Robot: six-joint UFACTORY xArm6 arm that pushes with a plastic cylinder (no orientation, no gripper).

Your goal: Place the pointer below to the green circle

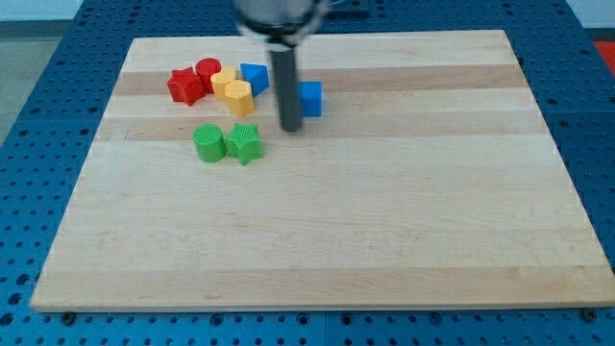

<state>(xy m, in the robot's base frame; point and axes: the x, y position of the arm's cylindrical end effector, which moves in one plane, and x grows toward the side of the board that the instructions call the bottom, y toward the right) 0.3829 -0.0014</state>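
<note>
The green circle [209, 143] sits on the wooden board at the view's upper left, touching a green star [245, 142] on its right. My tip [290, 127] is the lower end of the dark rod. It stands to the right of the green star and slightly higher in the view, about 85 pixels right of the green circle. It is just left of a blue cube [309, 98], which the rod partly hides.
Above the green pair lies a cluster: a red star [184, 86], a red cylinder [208, 72], two yellow blocks [226, 82] [238, 96] and a blue triangular block [255, 77]. The board [336, 221] rests on a blue perforated table.
</note>
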